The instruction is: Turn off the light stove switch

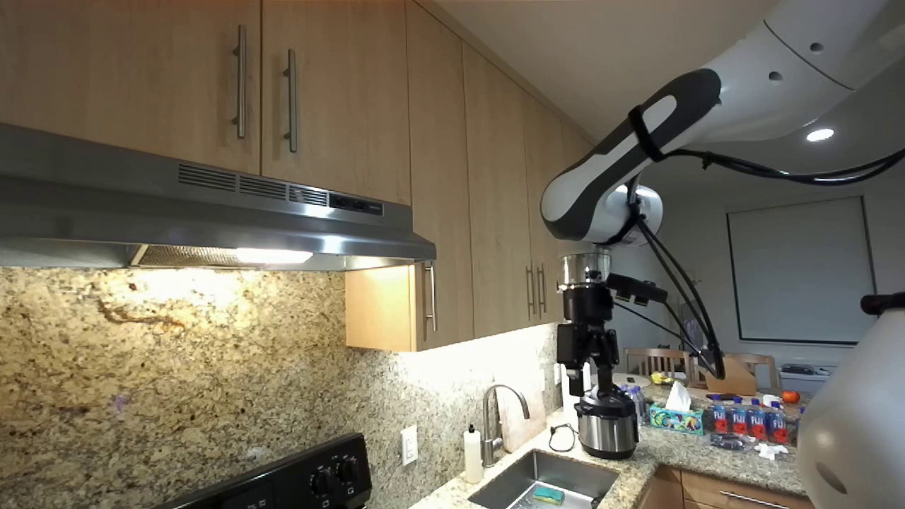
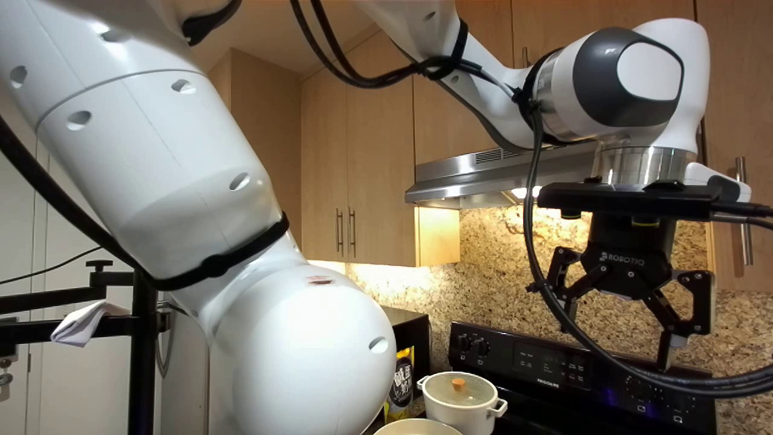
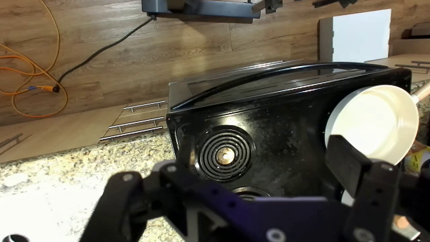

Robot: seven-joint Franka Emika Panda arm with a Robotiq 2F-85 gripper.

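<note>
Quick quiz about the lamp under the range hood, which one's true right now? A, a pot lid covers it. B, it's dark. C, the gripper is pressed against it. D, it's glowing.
D: in both exterior views the lamp shines brightly under the range hood, lighting up the speckled backsplash.

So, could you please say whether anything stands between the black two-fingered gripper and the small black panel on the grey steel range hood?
In an exterior view, no separate object visibly stands between the gripper and the panel, though the range hood juts out below the panel.
</note>
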